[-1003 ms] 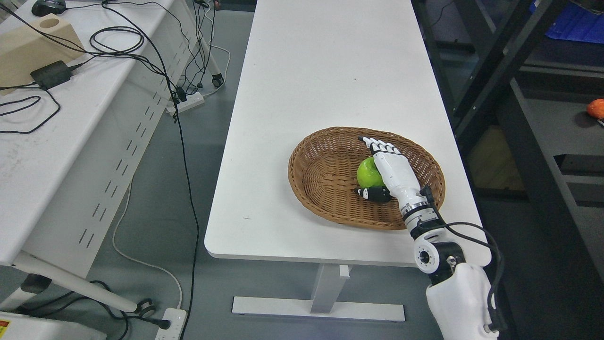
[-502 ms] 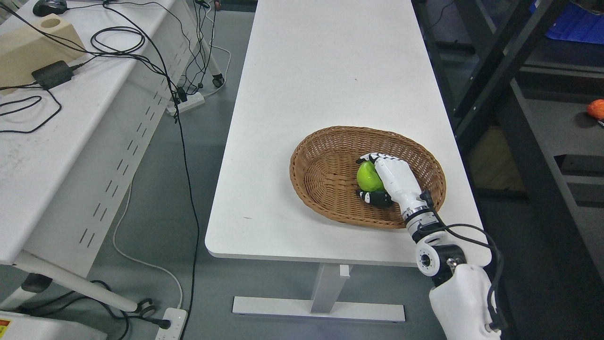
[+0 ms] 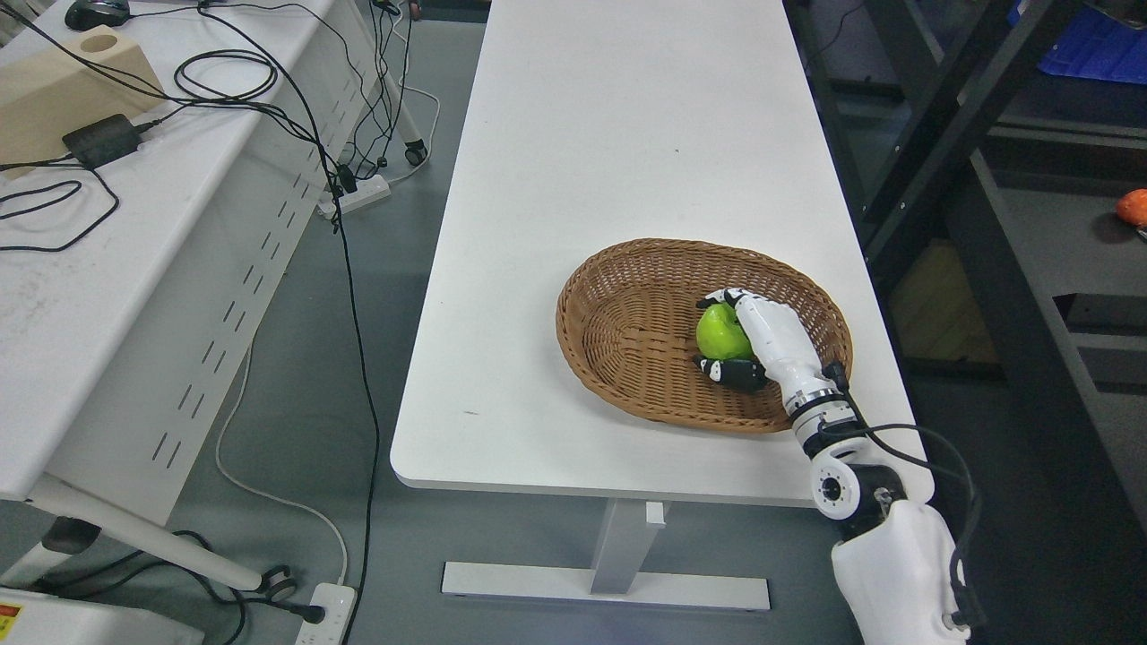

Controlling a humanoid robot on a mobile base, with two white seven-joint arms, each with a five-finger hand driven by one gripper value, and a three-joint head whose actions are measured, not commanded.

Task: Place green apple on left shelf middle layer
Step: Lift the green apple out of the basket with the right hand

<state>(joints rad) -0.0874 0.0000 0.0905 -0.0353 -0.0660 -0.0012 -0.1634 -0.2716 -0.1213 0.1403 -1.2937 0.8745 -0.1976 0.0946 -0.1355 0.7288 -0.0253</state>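
While fingers (image 3: 721, 297) curl around it, green apple (image 3: 722, 331) sits in basket (image 3: 627, 269)

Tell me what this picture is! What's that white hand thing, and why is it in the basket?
That white hand belongs to a robot. It is the robot's right hand, on an arm coming in from the lower right. The picture is taken by a camera on the robot's head, so you are looking down as the robot does. In front is a long white table with a woven basket on it. Inside the basket is a green apple. The robot's fingers are curled around the apple, gripping it, with the dark thumb below. The other arm is not in the picture. To the left is another table with cables.
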